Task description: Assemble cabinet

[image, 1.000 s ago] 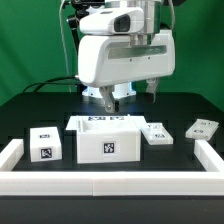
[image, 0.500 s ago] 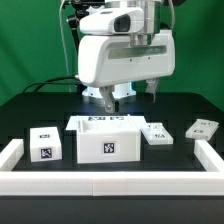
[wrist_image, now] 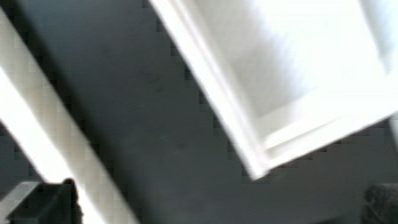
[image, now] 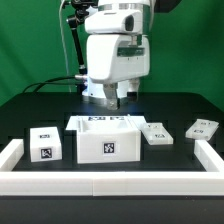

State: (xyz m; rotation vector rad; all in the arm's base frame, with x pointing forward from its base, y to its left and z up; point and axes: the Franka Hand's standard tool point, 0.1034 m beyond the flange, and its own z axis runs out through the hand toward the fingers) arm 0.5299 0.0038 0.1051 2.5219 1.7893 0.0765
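The cabinet's large hollow box point(image: 105, 140) stands at the table's middle front, open side up. A small cube point(image: 45, 143) sits to its left in the exterior view. Two small flat panels point(image: 157, 131) point(image: 203, 128) lie to its right. All carry square tags. My gripper point(image: 110, 102) hangs just behind the box's back edge, above the table. In the wrist view a corner of the white box point(wrist_image: 302, 70) shows over the dark table. My gripper point(wrist_image: 214, 208) is open, its dark fingertips point(wrist_image: 45, 205) set wide apart with only table between them.
A long white border rail point(image: 110, 184) runs along the front and up both sides point(image: 10, 152) of the black table. In the wrist view a white strip point(wrist_image: 45, 110) crosses beside one finger; I cannot tell what it is. Cables hang behind the arm.
The hand has turned about its vertical axis and now looks narrower in the exterior view. It has moved slightly to the left behind the box. The parts have not moved.
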